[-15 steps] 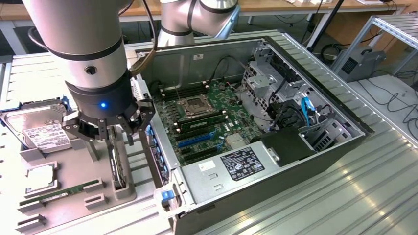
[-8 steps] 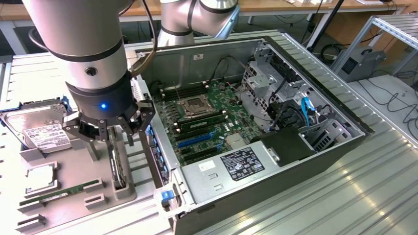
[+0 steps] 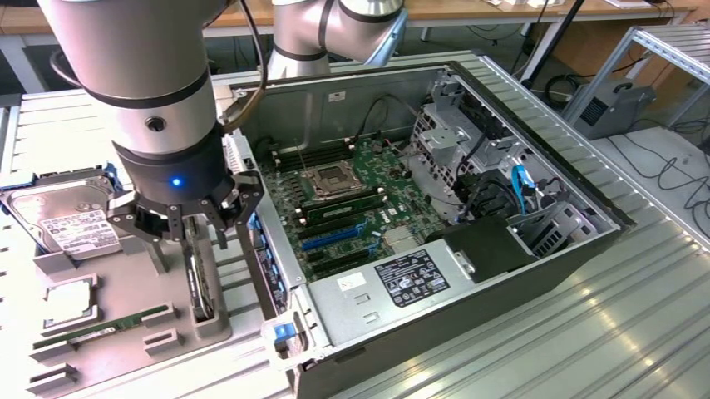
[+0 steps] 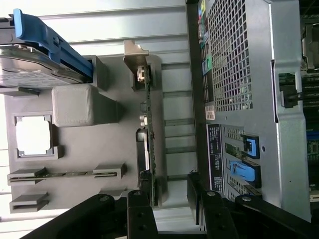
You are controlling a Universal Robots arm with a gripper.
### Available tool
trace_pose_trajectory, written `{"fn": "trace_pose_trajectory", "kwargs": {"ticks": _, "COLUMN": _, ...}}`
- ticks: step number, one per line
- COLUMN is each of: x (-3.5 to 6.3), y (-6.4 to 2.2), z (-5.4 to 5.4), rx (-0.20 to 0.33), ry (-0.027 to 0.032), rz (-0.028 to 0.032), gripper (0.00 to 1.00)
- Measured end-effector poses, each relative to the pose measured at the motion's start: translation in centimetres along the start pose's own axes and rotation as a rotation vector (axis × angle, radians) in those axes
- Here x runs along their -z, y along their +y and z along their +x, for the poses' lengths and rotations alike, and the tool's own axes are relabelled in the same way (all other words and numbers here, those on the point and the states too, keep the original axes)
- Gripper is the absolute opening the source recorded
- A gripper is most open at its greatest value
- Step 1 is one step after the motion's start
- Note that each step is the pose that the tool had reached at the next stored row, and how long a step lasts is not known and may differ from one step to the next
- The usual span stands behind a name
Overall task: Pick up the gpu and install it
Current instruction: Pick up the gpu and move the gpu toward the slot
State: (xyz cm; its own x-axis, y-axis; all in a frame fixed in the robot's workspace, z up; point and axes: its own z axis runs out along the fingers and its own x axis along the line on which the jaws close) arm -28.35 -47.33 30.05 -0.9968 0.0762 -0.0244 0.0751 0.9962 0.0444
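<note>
The gpu [image 3: 199,278] is a thin black card standing on edge in a slot of the grey holder tray [image 3: 133,283], at the exterior view's left. In the wrist view the gpu [image 4: 147,134] appears edge-on, with its silver bracket [image 4: 136,59] at the far end. My gripper [image 3: 191,241] hangs just above the card, open, one finger on either side of its upper edge. The wrist view shows the gripper [image 4: 169,204] with its black fingers [image 4: 139,211] spread around the near end of the card, nothing clamped.
The open computer case [image 3: 533,249] lies at the exterior view's right, its motherboard [image 3: 344,204] and blue slots [image 3: 332,238] exposed. On the tray are a hard drive [image 3: 66,218], a processor [image 3: 69,299] and a green memory stick [image 3: 106,328]. The case's rear wall [image 4: 239,74] stands close beside the card.
</note>
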Motion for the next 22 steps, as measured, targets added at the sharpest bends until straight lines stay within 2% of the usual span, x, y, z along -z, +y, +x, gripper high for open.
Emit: {"fn": "trace_pose_trajectory", "kwargs": {"ticks": 22, "x": -0.59, "y": -0.03, "z": 0.01, "rx": 0.0, "ry": 0.0001, "rz": 0.0001, "gripper": 0.42}}
